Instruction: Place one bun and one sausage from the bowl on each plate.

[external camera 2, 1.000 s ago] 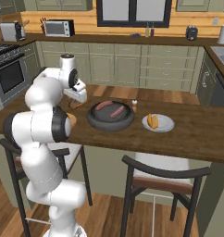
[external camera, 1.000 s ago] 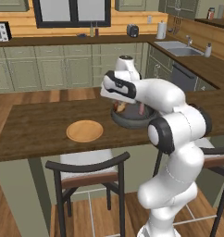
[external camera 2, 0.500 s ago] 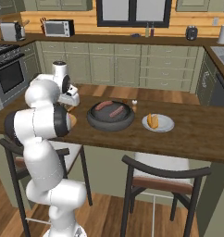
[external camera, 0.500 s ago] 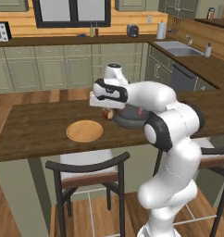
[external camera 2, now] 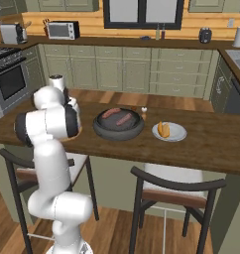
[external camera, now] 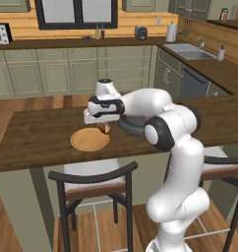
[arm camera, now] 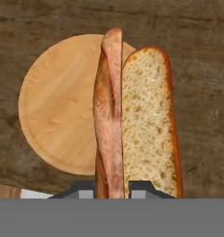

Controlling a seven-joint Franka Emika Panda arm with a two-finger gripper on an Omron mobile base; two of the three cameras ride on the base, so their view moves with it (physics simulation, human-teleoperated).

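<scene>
The claw point(external camera: 105, 129), closed on a bun point(arm camera: 137, 125), has swung left from the bowl point(external camera 2: 119, 125) and now hangs above the plate's point(external camera: 89, 140) right edge on the tabletop point(external camera: 37, 135).

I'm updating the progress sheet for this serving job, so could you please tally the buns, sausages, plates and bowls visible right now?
Buns: 2 – one in the gripper over the wooden plate (bun), one on the other plate.
Sausages: 2 – both in the bowl.
Plates: 2 – the second is right of the bowl.
Bowls: 1.
Total: 7.
</scene>
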